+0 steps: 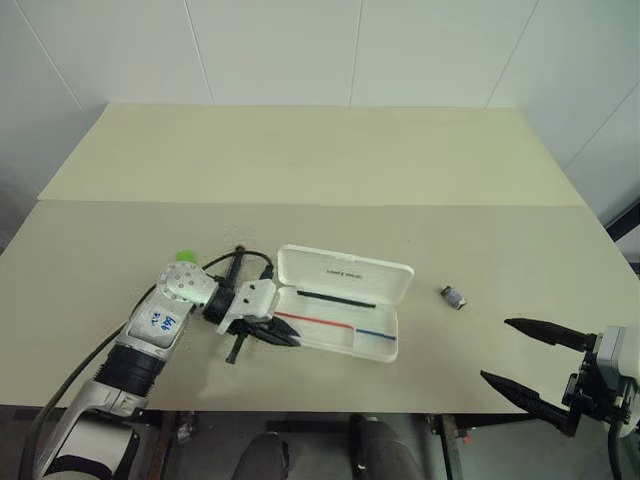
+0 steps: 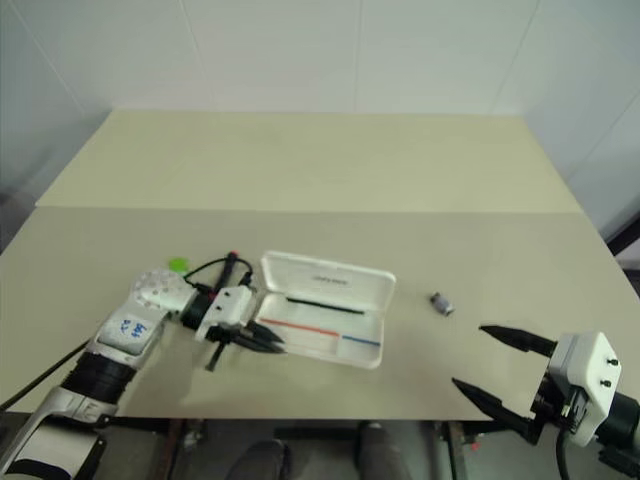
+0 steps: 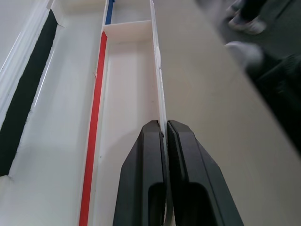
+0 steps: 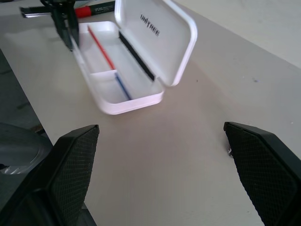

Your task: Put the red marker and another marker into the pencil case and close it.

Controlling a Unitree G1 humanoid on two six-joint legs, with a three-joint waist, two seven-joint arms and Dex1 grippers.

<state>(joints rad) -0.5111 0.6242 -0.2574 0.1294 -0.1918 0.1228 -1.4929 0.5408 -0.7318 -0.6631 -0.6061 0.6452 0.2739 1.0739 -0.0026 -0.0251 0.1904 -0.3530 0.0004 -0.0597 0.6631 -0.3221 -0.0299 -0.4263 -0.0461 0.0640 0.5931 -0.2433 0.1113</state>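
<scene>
The white pencil case point(image 1: 345, 272) lies open at the table's middle, its lid tilted up at the back, with red and blue stripes inside. My left gripper point(image 1: 275, 335) is at its left end, shut on the thin front wall point(image 3: 158, 70) of the case. The red marker point(image 4: 87, 10) lies on the table just left of the case, partly under that gripper, its dark end point(image 1: 233, 352) pointing toward me. A small light-green piece point(image 1: 185, 257) peeks out behind my left wrist. My right gripper point(image 1: 497, 350) hangs open and empty near the front right edge, well apart from the case.
A small grey metallic piece point(image 1: 453, 297) lies on the table right of the case. A black cable point(image 1: 250, 256) loops over the left wrist. The table's front edge point(image 1: 400, 410) runs just below both grippers.
</scene>
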